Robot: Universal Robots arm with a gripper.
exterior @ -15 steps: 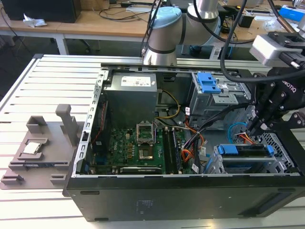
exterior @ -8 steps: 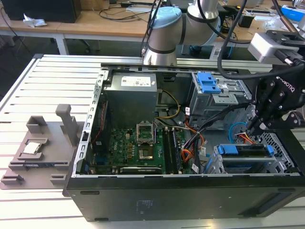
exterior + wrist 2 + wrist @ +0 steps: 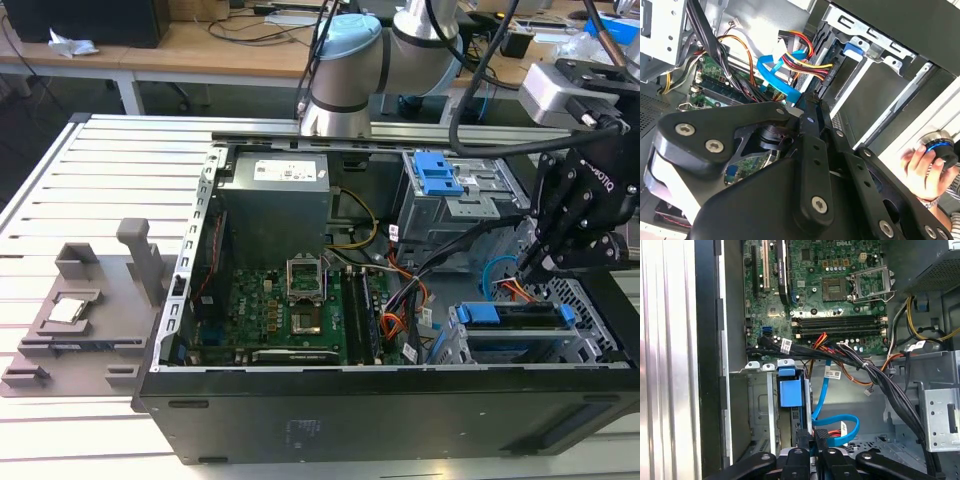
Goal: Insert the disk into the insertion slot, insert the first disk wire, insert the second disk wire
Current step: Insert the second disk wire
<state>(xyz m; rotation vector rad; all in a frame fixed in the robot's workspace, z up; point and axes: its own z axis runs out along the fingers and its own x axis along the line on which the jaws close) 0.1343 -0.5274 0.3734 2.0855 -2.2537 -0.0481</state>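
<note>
The disk [image 3: 515, 318] sits in the insertion slot [image 3: 588, 297], its blue tab facing outward. Just beside the disk, the gripper [image 3: 527, 268] tilts down, its fingers pinching a red-wired connector [image 3: 822, 432]. The print on the cable tags [image 3: 785, 346] is illegible.

Blue cable [image 3: 777, 77] beside red-yellow wires [image 3: 805, 59]

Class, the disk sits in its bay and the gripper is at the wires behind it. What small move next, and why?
Probably nudge the gripper toward the disk to press home the plug of the red-and-yellow wires: the disk already lies in the insertion slot, and the gripper is at those wires, beside the blue cable.
</note>
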